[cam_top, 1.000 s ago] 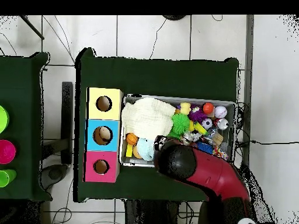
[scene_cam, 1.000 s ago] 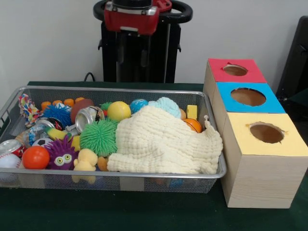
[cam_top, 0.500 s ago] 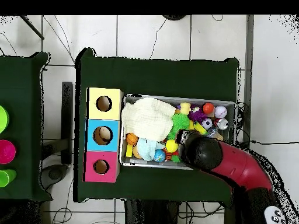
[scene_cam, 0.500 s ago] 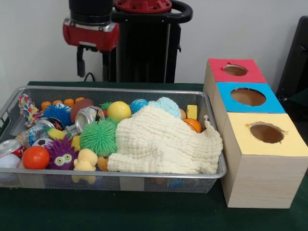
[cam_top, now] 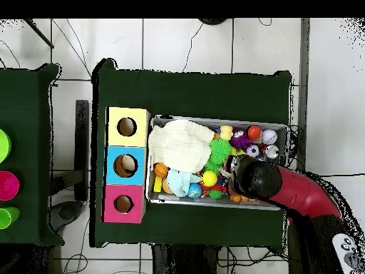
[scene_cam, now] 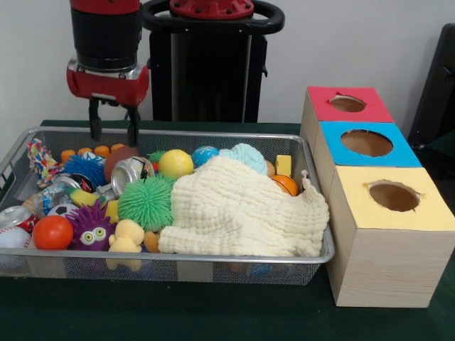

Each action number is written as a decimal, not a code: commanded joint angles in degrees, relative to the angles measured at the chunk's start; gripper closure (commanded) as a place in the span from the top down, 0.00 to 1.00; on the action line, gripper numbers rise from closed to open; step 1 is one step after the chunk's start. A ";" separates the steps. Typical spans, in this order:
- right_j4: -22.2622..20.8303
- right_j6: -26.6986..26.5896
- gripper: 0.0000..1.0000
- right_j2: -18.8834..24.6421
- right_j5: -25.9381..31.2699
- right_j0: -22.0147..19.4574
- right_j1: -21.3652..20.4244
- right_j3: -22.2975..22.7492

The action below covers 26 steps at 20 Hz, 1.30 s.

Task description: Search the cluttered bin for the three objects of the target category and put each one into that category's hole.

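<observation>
I see the hand [scene_cam: 113, 129] hanging with its 2 fingers apart and empty, above the far left part of the wire bin [scene_cam: 213, 268], over a brown ball [scene_cam: 119, 157] and a dented can [scene_cam: 132, 172]. From the front the fingers show plainly; from overhead the red arm [cam_top: 299, 196] covers them and hides that end of the bin. The overhead view shows the cream cloth [cam_top: 180, 145] lying at the bin's end nearest the 3 boxes: yellow [cam_top: 127, 127], blue [cam_top: 125, 165], red [cam_top: 123, 204], each with 1 round hole. A green spiky ball [scene_cam: 146, 202] touches the cloth's edge.
</observation>
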 commanded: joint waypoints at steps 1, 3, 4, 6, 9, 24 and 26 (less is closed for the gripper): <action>-5.00 -5.48 1.00 6.82 0.24 -1.92 5.37 -5.51; -5.53 -5.28 1.00 6.99 0.30 -2.63 5.85 -6.18; -5.74 -5.58 1.00 7.17 0.84 -3.05 6.09 -6.76; -6.25 -6.54 1.00 7.64 1.70 -4.37 6.76 -7.56; -7.44 -8.69 1.00 8.70 2.57 -7.21 6.94 -7.19; -17.26 -11.18 1.00 13.13 -1.31 -21.02 7.05 0.76; -18.81 -9.60 1.00 12.80 -2.58 -21.65 8.05 1.66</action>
